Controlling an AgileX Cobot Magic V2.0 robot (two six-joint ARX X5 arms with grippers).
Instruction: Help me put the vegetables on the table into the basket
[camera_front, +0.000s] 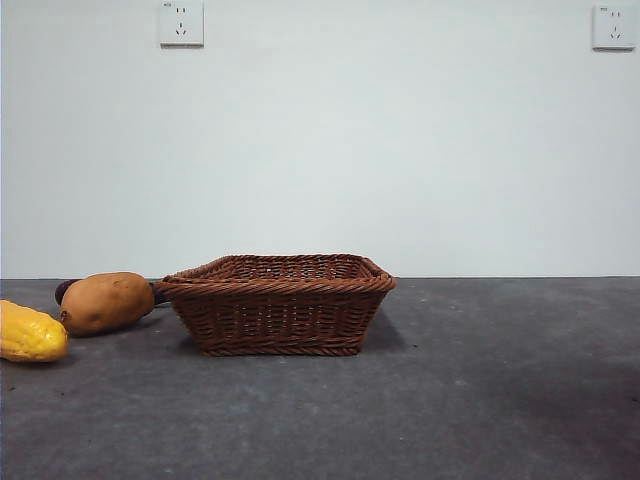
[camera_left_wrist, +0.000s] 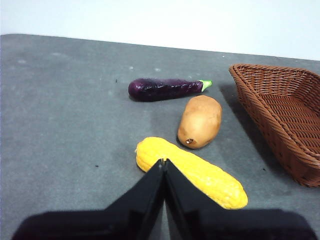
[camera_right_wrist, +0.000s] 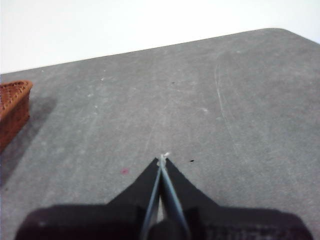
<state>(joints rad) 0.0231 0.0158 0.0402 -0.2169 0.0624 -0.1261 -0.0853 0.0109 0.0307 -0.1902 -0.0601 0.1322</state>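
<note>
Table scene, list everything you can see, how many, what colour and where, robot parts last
basket: one, reddish-brown wicker, on the table near the middle, nothing visible inside it
potato: one, orange-brown, on the table beside the basket, not touching it
eggplant: one, dark purple with a green tip, on the table behind the potato, mostly hidden by it in the front view
corn cob: one, yellow, on the table, nearest the left gripper
table: one, dark grey, speckled
wall sockets: two, white, high on the white wall
left gripper: one, black, jaws shut, above the table by the corn cob, holding nothing
right gripper: one, black, jaws shut, over bare table on the basket's other side, holding nothing
</note>
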